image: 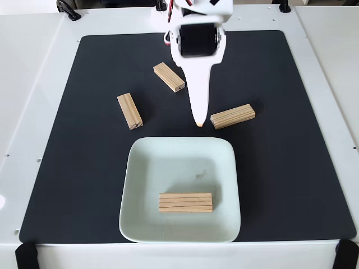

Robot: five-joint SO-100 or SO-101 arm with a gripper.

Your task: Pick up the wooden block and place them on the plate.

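One block (185, 202) lies flat inside the plate (140, 168), near its front rim; three more blocks sit on the mat (291, 140) behind the plate: left (129, 110), middle (169, 77), right (233, 116). Four blocks total, one plate. Gripper (199, 120) hangs just behind the plate's back rim, beside the right block, holding nothing; whether its jaws are apart can't be told.

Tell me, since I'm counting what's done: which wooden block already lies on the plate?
The wooden block lying crosswise in the near part of the plate. The other three blocks lie on the black mat beyond the plate.
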